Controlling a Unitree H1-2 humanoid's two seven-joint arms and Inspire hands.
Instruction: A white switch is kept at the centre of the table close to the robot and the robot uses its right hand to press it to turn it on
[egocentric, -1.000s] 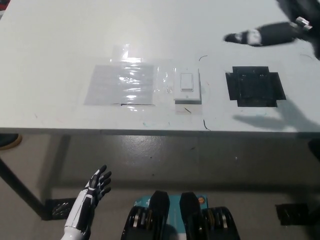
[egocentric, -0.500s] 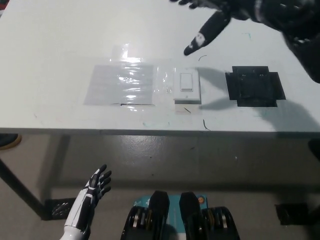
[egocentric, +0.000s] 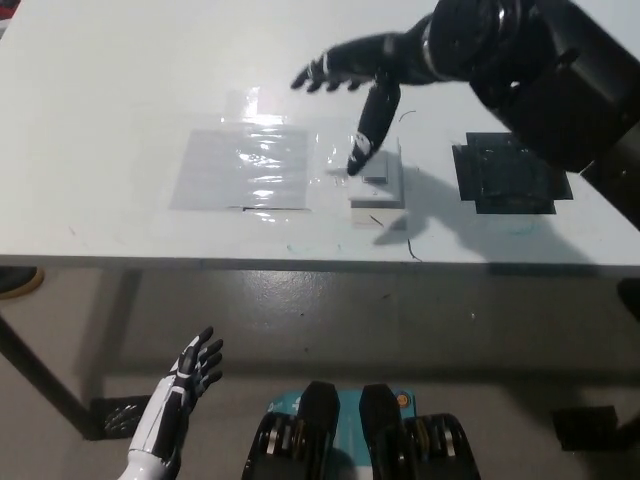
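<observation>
Black and bulky, the right arm is seen entering from the upper right of the frame, with the right hand (egocentric: 365, 70) extended leftward over the white table (egocentric: 100, 90). Its fingers are spread, and one finger (egocentric: 372, 125) is angled down so that its tip hovers well above the switch (egocentric: 378, 180). The switch, a white rectangular plate, is placed at the centre of the frame, long axis running up-down. The white left hand (egocentric: 190, 375) is held idle at lower left, fingers apart.

Bright, even overhead light — glare on the clear tape (egocentric: 255, 160), soft shadow beneath the slightly blurred right hand (egocentric: 365, 75).
</observation>
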